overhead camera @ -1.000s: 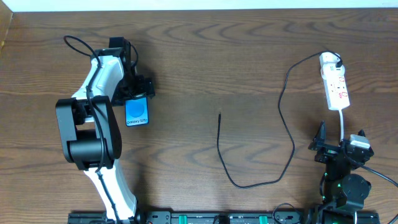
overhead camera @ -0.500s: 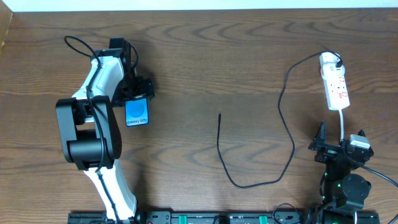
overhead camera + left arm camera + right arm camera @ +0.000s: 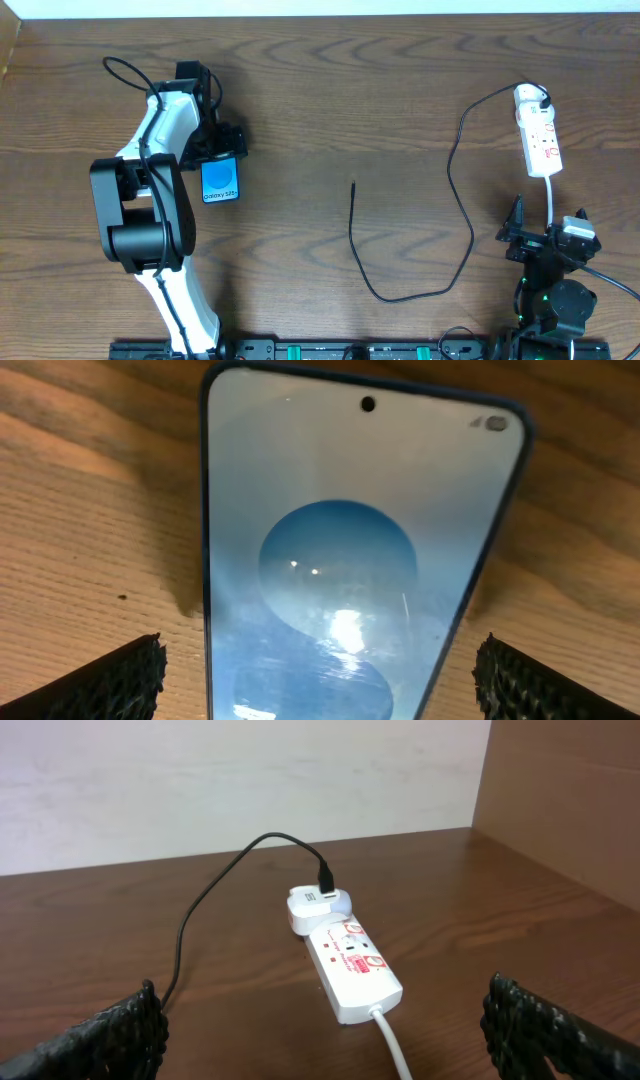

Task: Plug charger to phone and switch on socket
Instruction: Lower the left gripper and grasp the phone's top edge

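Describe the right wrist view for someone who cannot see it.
A white power strip with red markings lies on a dark wooden table, a white adapter plugged into its far end with a thin black cable arching off to the left. Its white cord runs toward the camera, between the black fingertips of the open right gripper.

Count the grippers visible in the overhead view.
2. The left gripper hangs open over the phone; the right gripper is open near the table's front, facing the power strip.
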You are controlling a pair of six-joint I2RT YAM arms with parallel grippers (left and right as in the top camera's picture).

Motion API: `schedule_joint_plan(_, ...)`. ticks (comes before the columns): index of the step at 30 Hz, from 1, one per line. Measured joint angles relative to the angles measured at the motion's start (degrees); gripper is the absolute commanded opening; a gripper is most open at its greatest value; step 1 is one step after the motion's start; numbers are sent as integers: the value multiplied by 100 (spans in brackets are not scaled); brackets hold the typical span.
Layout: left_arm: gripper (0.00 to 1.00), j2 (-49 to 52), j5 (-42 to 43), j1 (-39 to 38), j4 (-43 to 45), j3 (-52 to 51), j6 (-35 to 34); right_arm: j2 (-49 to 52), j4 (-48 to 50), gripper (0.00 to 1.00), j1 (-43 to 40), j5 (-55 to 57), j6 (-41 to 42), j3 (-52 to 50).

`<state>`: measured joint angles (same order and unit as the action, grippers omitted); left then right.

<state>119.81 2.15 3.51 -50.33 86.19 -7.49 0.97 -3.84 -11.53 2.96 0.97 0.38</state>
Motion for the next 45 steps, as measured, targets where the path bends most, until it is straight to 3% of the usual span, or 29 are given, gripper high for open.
schedule_joint_plan(45, 98, -68, 208, 9, 369, -455, 306, 0, 0, 99, 0, 0, 0, 0)
